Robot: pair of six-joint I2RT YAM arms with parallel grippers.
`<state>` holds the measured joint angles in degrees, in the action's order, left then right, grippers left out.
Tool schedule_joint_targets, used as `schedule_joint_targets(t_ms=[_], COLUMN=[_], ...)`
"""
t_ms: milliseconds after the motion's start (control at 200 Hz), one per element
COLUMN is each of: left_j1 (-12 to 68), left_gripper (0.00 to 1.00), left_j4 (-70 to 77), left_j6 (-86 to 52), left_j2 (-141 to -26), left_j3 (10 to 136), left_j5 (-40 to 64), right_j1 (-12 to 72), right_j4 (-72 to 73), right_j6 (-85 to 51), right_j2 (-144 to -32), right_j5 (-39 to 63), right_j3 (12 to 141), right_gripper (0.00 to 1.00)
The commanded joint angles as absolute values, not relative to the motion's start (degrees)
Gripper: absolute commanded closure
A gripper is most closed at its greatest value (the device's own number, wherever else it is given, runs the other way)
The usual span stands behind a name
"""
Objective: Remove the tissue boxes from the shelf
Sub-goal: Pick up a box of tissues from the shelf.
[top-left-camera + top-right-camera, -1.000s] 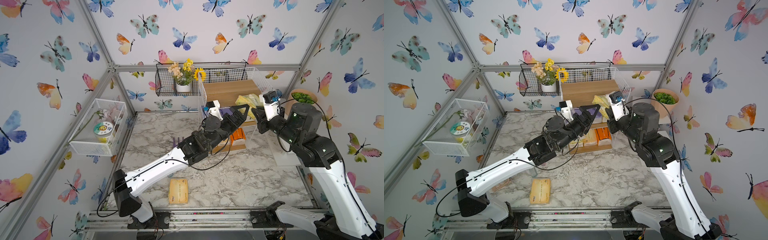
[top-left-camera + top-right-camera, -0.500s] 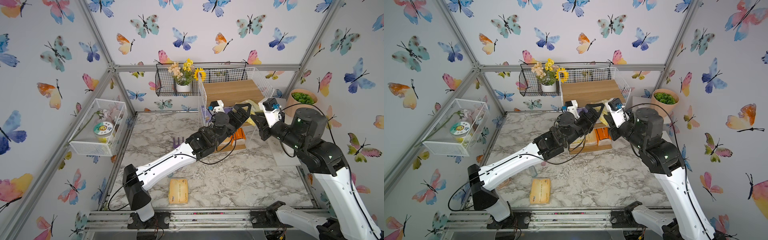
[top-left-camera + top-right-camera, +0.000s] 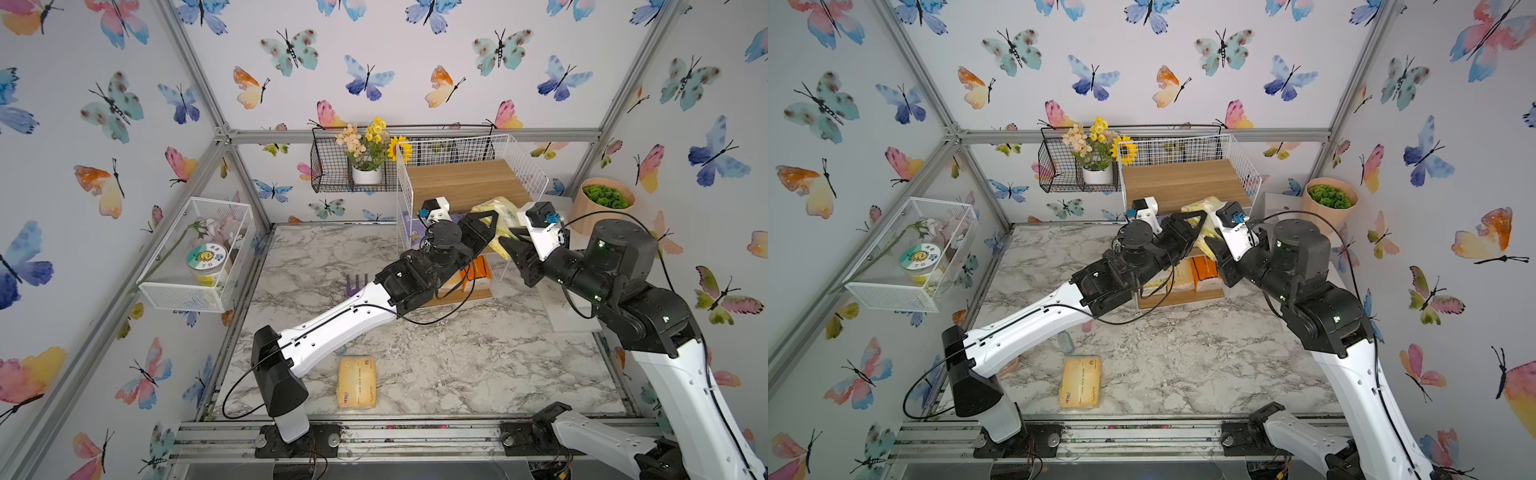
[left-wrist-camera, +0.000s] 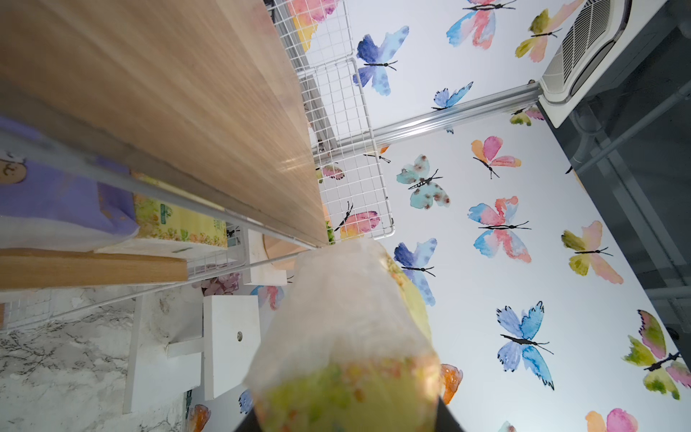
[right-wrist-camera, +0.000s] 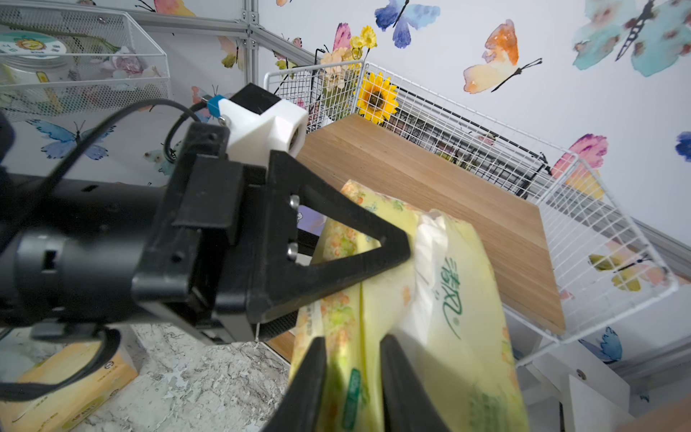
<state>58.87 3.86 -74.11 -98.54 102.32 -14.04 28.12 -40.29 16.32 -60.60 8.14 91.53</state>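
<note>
– Right wrist: showing yellow-green pack (image 5: pixel 441 306) hanging in the air just in front of shelf (image 3: pixel 465 183), level with the upper tiers, not resting on any board. Counting that one as half out.

– Agreeing. Tallying the rest: seeing peach pack (image 3: pixel 357 382) lying flat on table (image 3: pixel 457 353) near the front rail, well apart from the shelf. Calling that one done. Finding the top board bare.

– Spotting stock inside, though. Catching purple pack (image 4: pixel 56 194) in left wrist view, sitting on a lower board just beside yellow pack (image 4: pixel 179 224). Also seeing orange pack (image 3: pixel 480 272) in both top views, standing on the bottom board next to paler ones, partly hidden behind the arm.

– Judging the task as early, then: one down, one in transit, most remaining. Not getting an exact count from these angles.

– Checking tools. Seeing left gripper (image 3: pixel 490 224) pinching the yellow-green pack, one black finger pressing across its upper face, wrapper filling the gap in left wrist view.

– Seeing right gripper (image 5: pixel 353 344) straddling the pack's near end, fingers (image 5: pixel 310 374) part spread, wrapper bunching between them. Touching for sure. Not managing to tell whether clamping or merely resting against it.

– Reading it as both tools sharing one pack. Guessing at the next need: giving one side the full hold before carrying to the table.
</note>
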Motion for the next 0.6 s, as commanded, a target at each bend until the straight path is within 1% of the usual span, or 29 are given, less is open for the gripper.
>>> schedule_joint_targets(t_ms=[0, 50, 135, 230, 315, 405, 596], left_j1=[58.9, 58.9, 58.9, 59.1, 59.9, 61.1, 63.3], left_gripper=[0.68, 0.7, 0.72, 0.73, 0.73, 0.72, 0.73], left_j4=[6.3, 6.6, 7.0, 7.9, 9.5, 13.1, 18.2], left_j6=[-72.5, -72.2, -71.4, -70.1, -68.1, -65.8, -60.7], left_j2=[-98.7, -98.5, -97.9, -96.7, -95.1, -93.1, -86.4], left_j3=[102.3, 102.1, 101.5, 99.7, 97.0, 91.1, 78.8], left_j5=[-12.8, -12.4, -11.5, -10.5, -9.7, -8.2, -2.8], right_j1=[28.3, 28.3, 28.3, 28.3, 28.3, 28.3, 28.3], right_j4=[-40.6, -40.0, -39.0, -36.9, -37.2, -38.0, -38.5], right_j6=[15.0, 13.3, 10.6, 5.3, -1.4, -9.2, -18.9], right_j2=[-59.5, -58.8, -57.2, -54.7, -54.0, -53.7, -49.9], right_j5=[8.9, 8.0, 9.0, 8.0, 5.1, 3.5, 3.9], right_j3=[91.3, 91.1, 91.2, 91.8, 93.5, 93.4, 86.6], right_gripper=[0.54, 0.41, 0.25, 0.14, 0.12, 0.13, 0.16])
